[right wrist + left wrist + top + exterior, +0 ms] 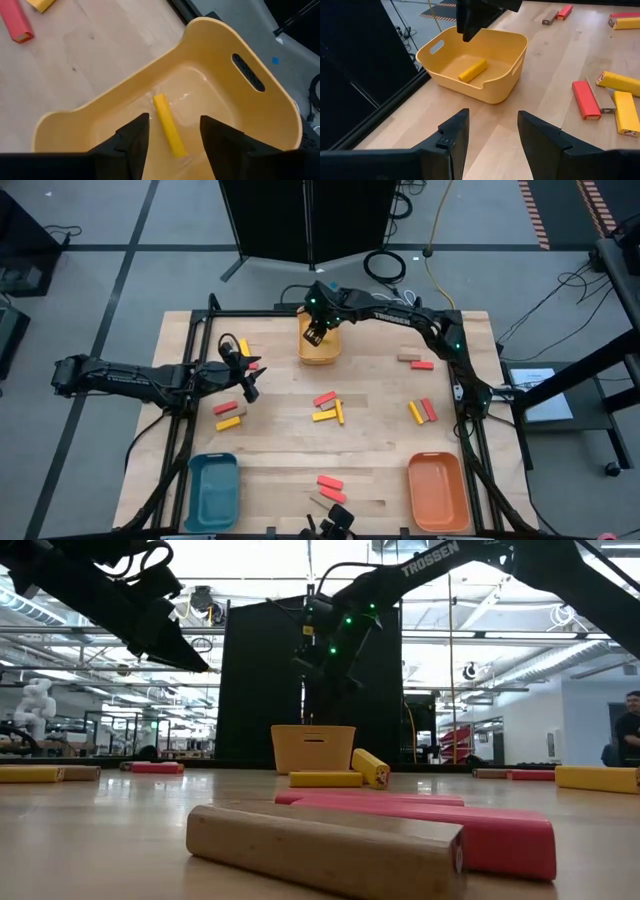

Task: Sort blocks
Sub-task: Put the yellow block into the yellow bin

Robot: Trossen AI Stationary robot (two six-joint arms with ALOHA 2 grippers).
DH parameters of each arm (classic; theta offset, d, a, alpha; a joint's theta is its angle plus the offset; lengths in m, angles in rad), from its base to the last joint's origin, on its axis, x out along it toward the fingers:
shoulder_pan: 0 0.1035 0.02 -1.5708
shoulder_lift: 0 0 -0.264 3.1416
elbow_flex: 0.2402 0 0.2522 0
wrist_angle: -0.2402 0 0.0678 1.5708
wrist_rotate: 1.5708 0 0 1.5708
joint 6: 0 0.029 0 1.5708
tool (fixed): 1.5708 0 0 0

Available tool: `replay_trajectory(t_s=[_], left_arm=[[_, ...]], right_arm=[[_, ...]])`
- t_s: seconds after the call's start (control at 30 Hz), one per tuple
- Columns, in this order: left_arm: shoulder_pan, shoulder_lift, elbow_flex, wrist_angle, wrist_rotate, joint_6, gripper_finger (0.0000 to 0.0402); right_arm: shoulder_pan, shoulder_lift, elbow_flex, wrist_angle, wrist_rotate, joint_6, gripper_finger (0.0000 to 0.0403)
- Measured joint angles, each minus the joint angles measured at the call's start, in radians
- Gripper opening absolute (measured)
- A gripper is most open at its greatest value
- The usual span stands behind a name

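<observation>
White "TROSSEN" lettering on the right arm (440, 565).

Past my left gripper (492, 137), its fingers parted and empty, I see the yellow tray (490, 90) holding one yellow block (472, 70), the right gripper (470, 22) hanging over its far rim, and red and yellow blocks (607, 95) lying beside it.
</observation>
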Motion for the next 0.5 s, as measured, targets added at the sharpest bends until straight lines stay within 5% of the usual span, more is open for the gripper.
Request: replay_trajectory(t_s=[0.5], left_arm=[[0.000,0.000,0.000,0.005,0.000,0.000,0.0166]], right_arm=[[0.147,-0.120,0.022,-0.211,-0.008,-0.081,0.0170]])
